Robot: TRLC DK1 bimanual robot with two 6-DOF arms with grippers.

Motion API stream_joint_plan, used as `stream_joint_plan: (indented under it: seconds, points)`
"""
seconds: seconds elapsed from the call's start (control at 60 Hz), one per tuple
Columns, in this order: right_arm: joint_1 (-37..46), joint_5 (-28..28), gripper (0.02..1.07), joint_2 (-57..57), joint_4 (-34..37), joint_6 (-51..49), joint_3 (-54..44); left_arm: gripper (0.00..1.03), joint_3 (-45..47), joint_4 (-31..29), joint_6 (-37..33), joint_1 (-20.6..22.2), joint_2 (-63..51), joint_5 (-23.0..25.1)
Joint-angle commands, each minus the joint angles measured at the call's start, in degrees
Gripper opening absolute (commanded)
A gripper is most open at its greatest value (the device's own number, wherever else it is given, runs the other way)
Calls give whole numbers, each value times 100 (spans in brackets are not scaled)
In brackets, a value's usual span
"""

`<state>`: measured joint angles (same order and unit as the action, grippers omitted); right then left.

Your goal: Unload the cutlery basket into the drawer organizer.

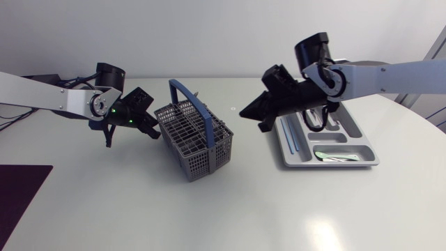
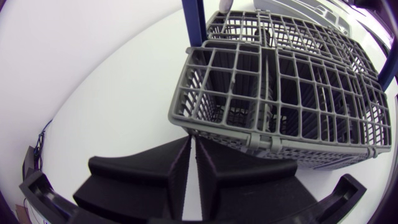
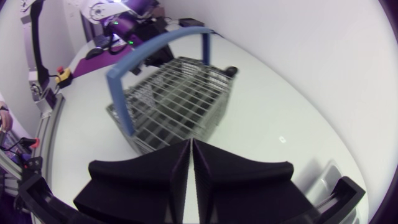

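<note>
The grey cutlery basket (image 1: 197, 139) with a blue handle (image 1: 189, 97) stands mid-table; a piece of cutlery sticks up out of one of its compartments. My left gripper (image 1: 155, 132) hangs shut and empty just off the basket's left side. In the left wrist view the basket (image 2: 280, 93) lies right ahead of the closed fingertips (image 2: 186, 149). My right gripper (image 1: 245, 111) hovers shut and empty between the basket and the grey drawer organizer (image 1: 369, 162). In the right wrist view the basket (image 3: 180, 99) lies ahead of that gripper (image 3: 190, 146). The organizer holds dark-handled cutlery (image 1: 317, 120), a shiny piece (image 1: 336, 155) and thin blue pieces (image 1: 289, 139).
A dark purple mat (image 1: 19, 199) lies at the table's front left corner. Bare white tabletop (image 1: 230, 209) stretches in front of the basket and organizer. Beyond the basket in the right wrist view stands my left arm (image 3: 127, 15).
</note>
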<state>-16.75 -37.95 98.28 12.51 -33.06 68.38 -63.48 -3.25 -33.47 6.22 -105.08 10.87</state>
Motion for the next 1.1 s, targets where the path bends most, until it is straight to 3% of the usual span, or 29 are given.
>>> stream_joint_plan:
  seconds: [0.0, 0.367, 0.817, 0.917, 1.083]
  points:
    - [120, 192, 13, 209, -276, -25, -352, 10, -217, 87, -36, 2, -153, 73]
    - [-540, 456, 13, 807, -627, 265, -211, 11, -533, 87, -1, 64, -373, 117]
    - [-1243, 377, 12, -107, -583, 388, -1257, 11, -1623, -247, 60, 547, -1120, 591]
    - [-1190, 368, 12, -283, -618, 379, -1362, 11, -1861, -370, 34, 556, -1243, 600]
    - [-399, 280, 12, -63, -671, 318, -993, 11, -1790, -906, -195, 310, -839, 609]
